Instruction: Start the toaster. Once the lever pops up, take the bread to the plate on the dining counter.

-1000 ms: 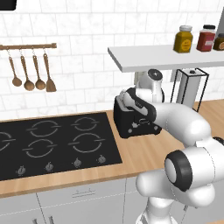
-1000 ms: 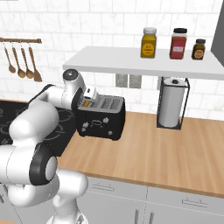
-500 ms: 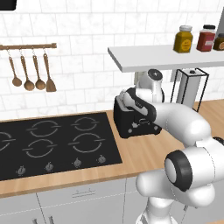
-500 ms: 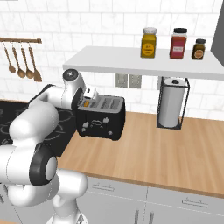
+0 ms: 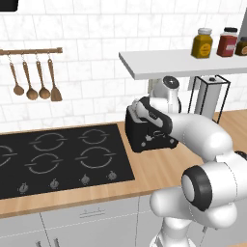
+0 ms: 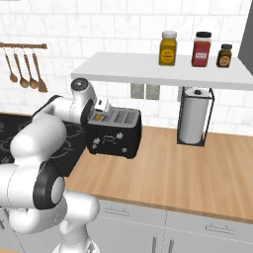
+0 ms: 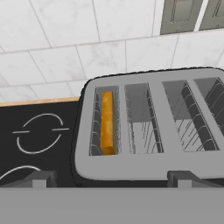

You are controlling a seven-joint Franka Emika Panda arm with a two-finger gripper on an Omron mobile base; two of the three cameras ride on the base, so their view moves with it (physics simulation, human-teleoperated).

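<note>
Here, going left to right, the stovetop (image 5: 62, 157) is lying flush in the wood surface (image 6: 168, 173), with the toaster (image 6: 114, 133) sitting just beside it. The bread (image 7: 107, 122) is standing in the toaster's leftmost slot. The hand (image 7: 111, 178) is hovering open above the toaster, holding nothing. Judging by this, waiting for the toaster to pop up is the step underway; next, taking the bread out.

We see a light wood wall counter (image 6: 163, 173) over grey cabinet fronts. Set into it lies a flat black stove top (image 5: 58, 157); just beside that stands the black boxy toaster (image 6: 114, 137). Farther along the counter, near the tiled wall, stands a white paper-towel roll in a black wire holder (image 6: 193, 118).
</note>
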